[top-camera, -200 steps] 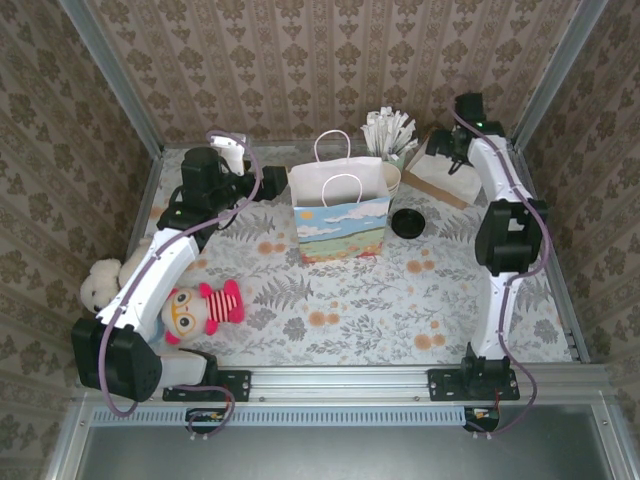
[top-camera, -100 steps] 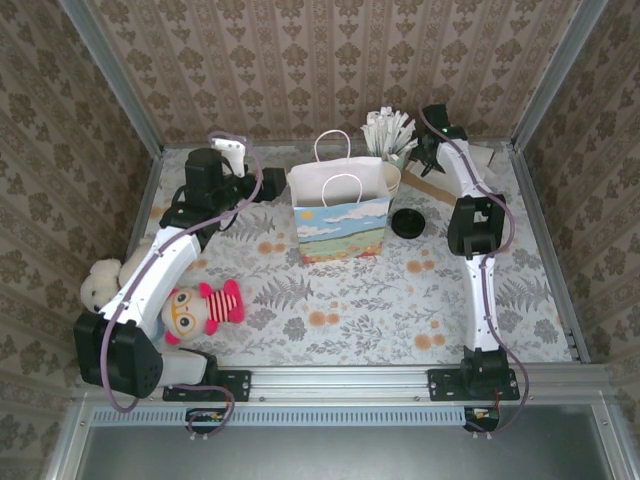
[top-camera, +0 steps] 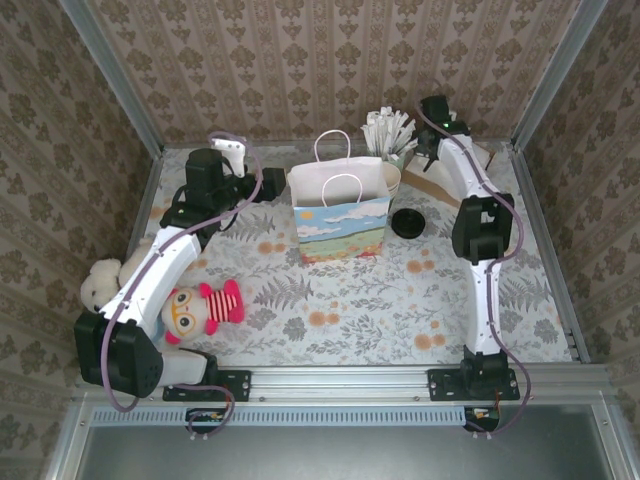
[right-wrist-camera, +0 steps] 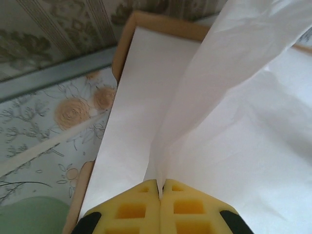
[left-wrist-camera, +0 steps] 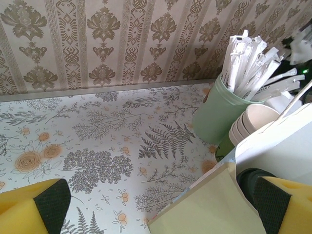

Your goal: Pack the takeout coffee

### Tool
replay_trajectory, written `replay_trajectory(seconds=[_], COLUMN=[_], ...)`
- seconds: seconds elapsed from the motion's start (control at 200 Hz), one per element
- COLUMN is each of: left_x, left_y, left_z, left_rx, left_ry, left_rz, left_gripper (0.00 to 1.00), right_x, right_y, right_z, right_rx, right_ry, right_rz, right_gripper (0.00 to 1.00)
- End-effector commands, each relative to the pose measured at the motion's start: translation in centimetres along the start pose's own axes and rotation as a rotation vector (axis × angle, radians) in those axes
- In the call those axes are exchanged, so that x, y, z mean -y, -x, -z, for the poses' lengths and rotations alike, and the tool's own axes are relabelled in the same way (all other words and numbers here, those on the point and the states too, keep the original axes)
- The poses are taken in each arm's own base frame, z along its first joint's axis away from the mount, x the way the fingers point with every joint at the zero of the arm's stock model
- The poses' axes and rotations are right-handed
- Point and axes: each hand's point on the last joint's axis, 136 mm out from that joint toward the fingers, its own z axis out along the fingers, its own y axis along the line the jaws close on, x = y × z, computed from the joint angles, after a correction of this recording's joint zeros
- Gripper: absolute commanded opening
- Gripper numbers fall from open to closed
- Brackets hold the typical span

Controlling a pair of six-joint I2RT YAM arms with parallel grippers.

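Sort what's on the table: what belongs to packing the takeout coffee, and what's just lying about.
Job in hand: takeout coffee; gift bag; probably the white paper sheet, pinched in the right end effector.
Lying about: cup of wrapped sticks; stacked lidless cups; doll; white plush.

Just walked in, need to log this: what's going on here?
The right gripper has its jaws shut on a white paper sheet above the cardboard tray. The left gripper hangs open at the rim of the gift bag. The takeout coffee stands on the table right of the bag, not yet packed.
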Motion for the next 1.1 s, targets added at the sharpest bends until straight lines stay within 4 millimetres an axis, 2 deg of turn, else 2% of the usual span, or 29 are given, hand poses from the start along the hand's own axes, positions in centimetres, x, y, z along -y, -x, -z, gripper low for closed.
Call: replay_trajectory(seconds=[0.0,0.05,0.115,0.19,0.255,0.335,0.435,0.55,0.635,0.73,0.815,0.89,0.975,1.095], left_x=[0.4,0.8,1.4,2.1,2.9,4.9,8.4,12.3,14.3,15.4,17.0,18.0,18.6,17.8], left_y=[0.5,1.0,1.9,2.9,3.5,4.3,4.7,5.2,5.8,7.4,8.1,7.9,7.5,7.3], left_z=[0.9,1.4,2.3,3.2,3.9,4.8,5.9,7.4,8.2,8.5,9.0,8.9,8.2,7.1], left_rx=[0.027,0.045,0.076,0.107,0.123,0.137,0.145,0.201,0.252,0.339,0.386,0.379,0.387,0.385], left_ry=[-0.021,-0.032,-0.053,-0.070,-0.107,-0.200,-0.340,-0.468,-0.552,-0.591,-0.692,-0.770,-0.800,-0.749], left_rz=[0.006,-0.001,-0.027,-0.052,-0.069,-0.095,-0.195,-0.368,-0.483,-0.571,-0.651,-0.724,-0.785,-0.784], left_gripper=[1.00,1.00,1.00,1.00,1.00,1.00,1.00,1.00,1.00,1.00,1.00,1.00,1.00,0.99], right_x=[0.6,0.6,0.3,-0.4,-1.3,-3.5,-7.1,-9.6,-11.7,-13.9,-15.6,-16.7,-17.7,-17.9], right_y=[4.5,5.6,6.9,7.7,7.4,5.9,2.3,-0.3,-2.3,-4.9,-6.1,-6.6,-6.9,-10.1], right_z=[5.6,8.3,12.8,19.4,25.0,31.5,39.2,44.1,47.3,49.3,49.5,49.3,46.6,42.2], right_rx=[0.152,0.204,0.291,0.399,0.457,0.451,0.467,0.544,0.518,0.479,0.463,0.445,0.377,0.208], right_ry=[0.029,0.070,0.169,0.330,0.501,0.736,1.001,1.129,1.317,1.489,1.543,1.578,1.522,1.455], right_rz=[-0.001,-0.008,-0.005,0.008,0.029,0.093,0.277,0.453,0.548,0.672,0.751,0.785,0.776,0.844], right_gripper=[0.00,0.00,0.00,0.00,0.00,0.00,0.00,0.00,0.00,0.00,0.00,0.00,0.00,0.00])
